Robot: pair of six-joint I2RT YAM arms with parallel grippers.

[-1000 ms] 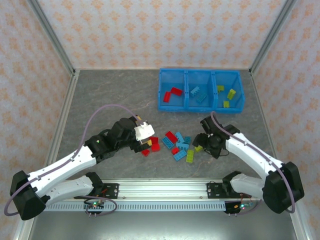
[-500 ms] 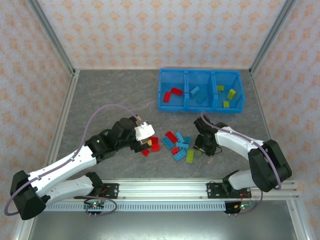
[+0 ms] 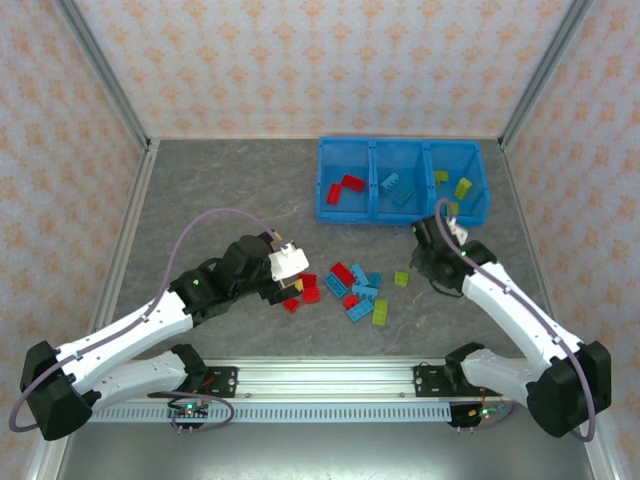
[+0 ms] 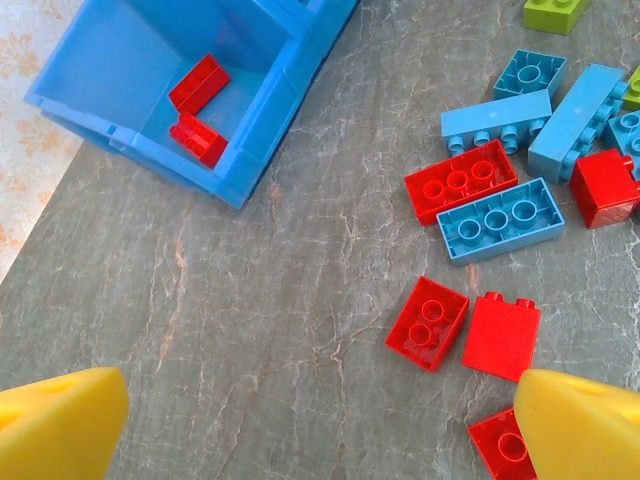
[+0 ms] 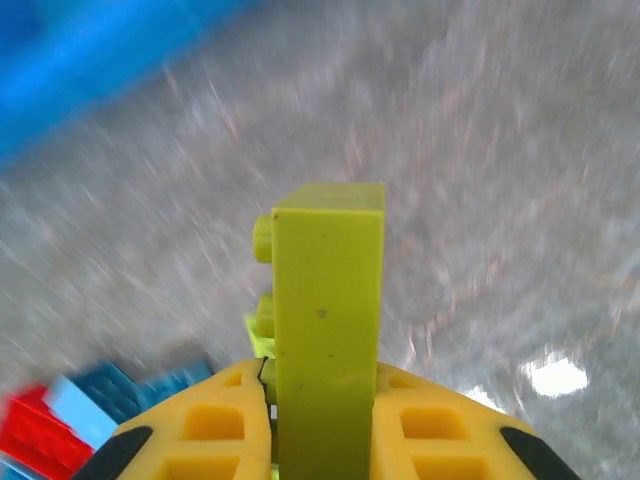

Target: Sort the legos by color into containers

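Note:
The long blue bin (image 3: 400,214) stands at the back right with three containers: red legos (image 3: 345,187) in the left, light blue (image 3: 397,187) in the middle, yellow-green (image 3: 457,190) in the right. A loose pile of red, blue and yellow-green legos (image 3: 358,290) lies mid-table. My right gripper (image 5: 322,400) is shut on a yellow-green lego (image 5: 325,300), held upright above the table; in the top view the right gripper (image 3: 437,258) hangs just in front of the bin. My left gripper (image 4: 320,430) is open over bare table, with red legos (image 4: 427,322) by its right finger.
Two yellow-green legos (image 3: 401,278) (image 3: 381,314) lie at the pile's right side. The left container's corner (image 4: 240,190) with two red legos (image 4: 198,83) shows in the left wrist view. Metal cage posts and patterned walls enclose the grey table.
My right gripper shut on a yellow-green lego at the pile's right edge, then rose and moved back toward the bin with it. The left arm stayed still.

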